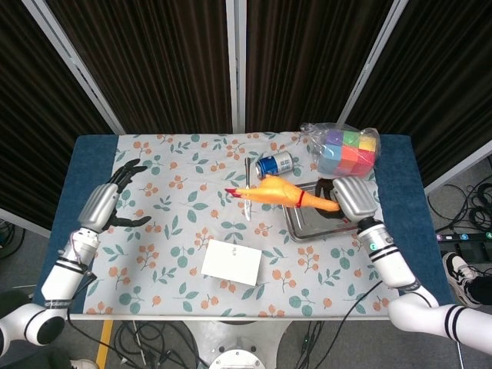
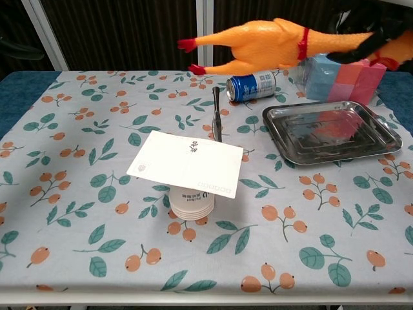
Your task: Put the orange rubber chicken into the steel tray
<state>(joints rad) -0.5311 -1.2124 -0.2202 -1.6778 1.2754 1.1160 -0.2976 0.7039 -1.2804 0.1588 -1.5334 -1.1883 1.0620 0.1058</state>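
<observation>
We note the right hand (image 1: 354, 198) clasping the neck end of the orange rubber chicken (image 1: 278, 192), held aloft with its body jutting left past the shallow steel tray (image 1: 301, 228), so a release here risks it flopping onto the blue can (image 1: 275, 164).

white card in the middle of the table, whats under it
In the chest view the white card rests on a stack of white paper cups. Only the stack's lower part shows; the card covers its top.

Rubber chicken (image 2: 258, 45): orange, red feet. Tray (image 2: 381, 132): bare steel. Can (image 2: 253, 86): blue. Counter (image 2: 77, 194) cloth: white, green leaves, orange berries. Card (image 2: 187, 163): white.
</observation>
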